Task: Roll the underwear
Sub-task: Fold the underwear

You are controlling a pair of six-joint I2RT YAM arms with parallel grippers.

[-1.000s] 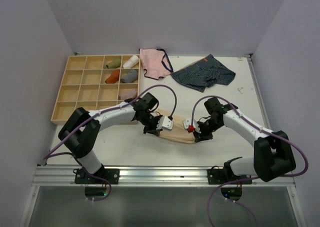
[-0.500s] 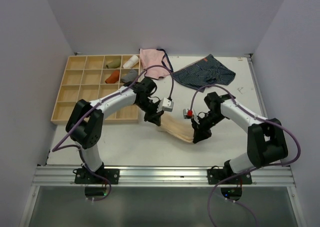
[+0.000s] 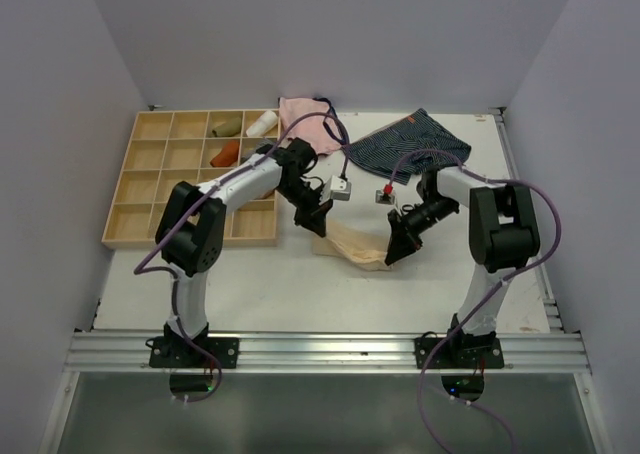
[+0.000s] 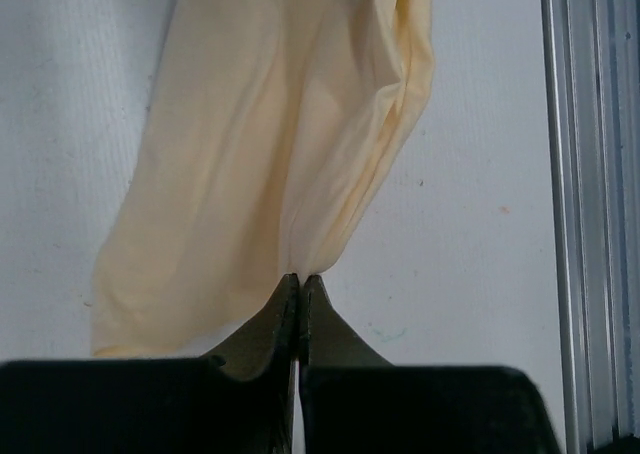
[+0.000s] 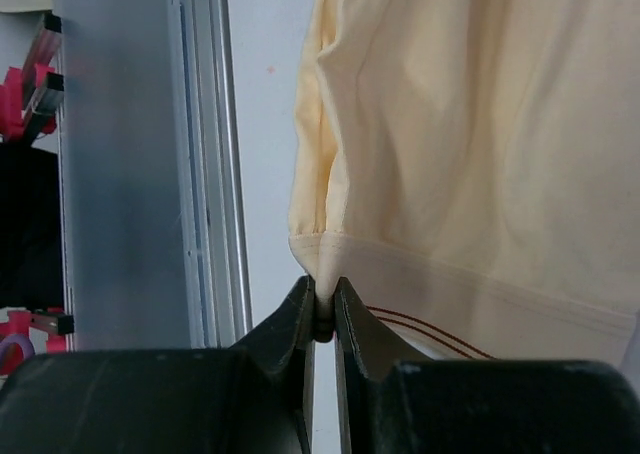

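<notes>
While the underwear (image 3: 352,246) is carried (change): a second ago it lay flatter and a little closer to the near edge of the table (image 3: 280,289). Both arms have since drawn it toward the middle, where it sags between them.
Left gripper (image 3: 318,222): clenched on one end of the cloth.
Right gripper (image 3: 394,252): clamped on the opposite end, at a stitched hem.
Meaning for the task: probably a repositioning so the cloth can be laid out flat; no roll has been started.
Top view only: the span between the two grips. It also shows the wooden tray (image 3: 150,189) at the left edge and the pink pair (image 3: 305,124) and striped pair (image 3: 410,149) at the far edge, none touching the cloth.
Wrist views only: each pinch itself, fingertips tight on thin fabric.
Uncertain: whether the sagging middle touches the table cannot be told from above.
</notes>
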